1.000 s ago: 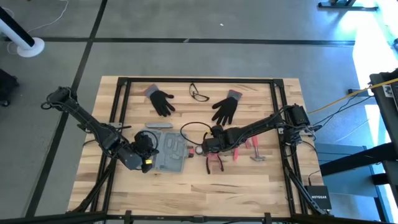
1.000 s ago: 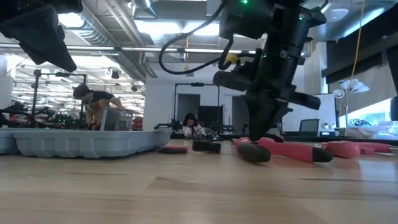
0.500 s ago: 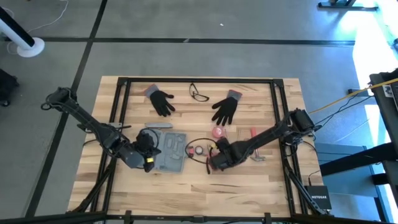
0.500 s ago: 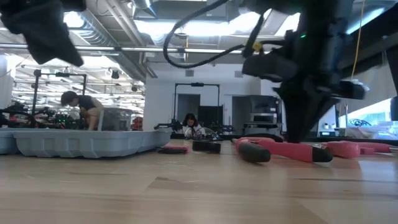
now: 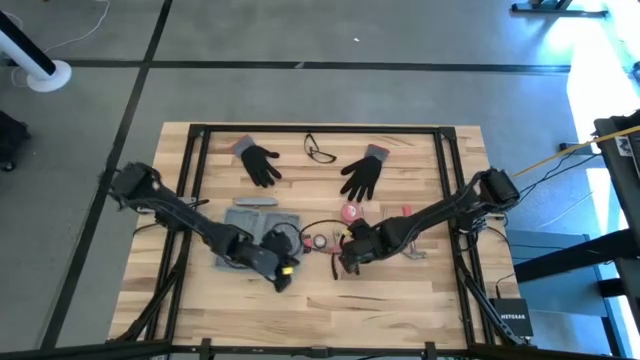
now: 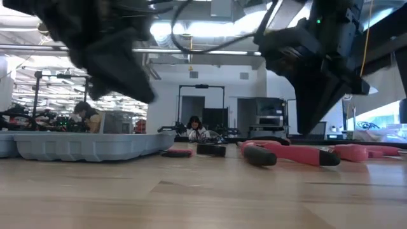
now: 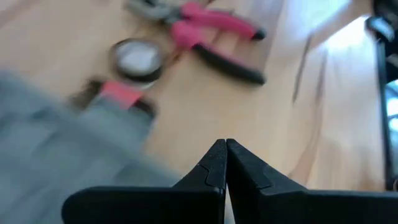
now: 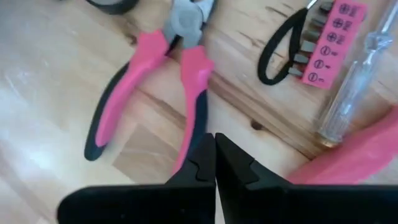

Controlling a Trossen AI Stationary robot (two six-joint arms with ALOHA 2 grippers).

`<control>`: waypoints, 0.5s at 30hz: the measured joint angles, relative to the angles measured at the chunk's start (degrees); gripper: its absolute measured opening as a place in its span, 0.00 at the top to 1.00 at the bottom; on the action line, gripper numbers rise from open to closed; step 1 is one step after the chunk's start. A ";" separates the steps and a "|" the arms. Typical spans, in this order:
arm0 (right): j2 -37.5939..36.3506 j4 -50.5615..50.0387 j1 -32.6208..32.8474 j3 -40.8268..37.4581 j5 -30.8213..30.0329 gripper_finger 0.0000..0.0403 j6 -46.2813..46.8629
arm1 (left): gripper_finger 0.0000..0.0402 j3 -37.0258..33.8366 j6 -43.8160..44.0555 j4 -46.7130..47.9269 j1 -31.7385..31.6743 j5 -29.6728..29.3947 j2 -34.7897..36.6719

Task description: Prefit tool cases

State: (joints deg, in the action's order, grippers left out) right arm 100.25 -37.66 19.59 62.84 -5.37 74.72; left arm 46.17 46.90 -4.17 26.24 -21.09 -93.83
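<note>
Tool case (image 5: pixel 248 238) lay flat and open on the table's left-centre, partly hidden under the left arm, recesses not readable from here. Big change over the last second: left gripper (image 5: pixel 283 275) swung from the case's left edge, across it, to the case's near-right corner, fingers pressed together, holding nothing. Right gripper (image 5: pixel 346 262) had also shifted, from beside the case's right edge a second back, down toward the front; it hung over the pink pliers (image 8: pixel 155 93), fingers pressed together and empty. In the right wrist view the pliers lay on bare wood with the pink bit holder (image 8: pixel 326 42) and clear-handled screwdriver (image 8: pixel 354 81) near them. Left wrist view showed the blurred case edge, a small round tool (image 7: pixel 137 58) and the pliers beyond.

Gloves (image 5: pixel 262 164), glasses (image 5: pixel 320 152) and the slim grey bar (image 5: pixel 254 201) had not moved. No tool looked seated by either arm in this span. Judgement: both arms were repositioning, not placing; the right one seemed lined up for the pliers but would need to spread its fingers first. Prefit looked barely begun.
</note>
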 joint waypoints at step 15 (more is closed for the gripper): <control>-8.70 21.79 -1.64 -17.87 4.62 1.00 3.20 | 1.00 15.38 1.19 -2.83 -4.57 2.72 -20.07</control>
State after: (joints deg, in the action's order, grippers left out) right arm 91.55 -15.87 17.96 44.97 -0.76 77.91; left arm 61.55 48.09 -7.00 21.68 -18.37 -113.90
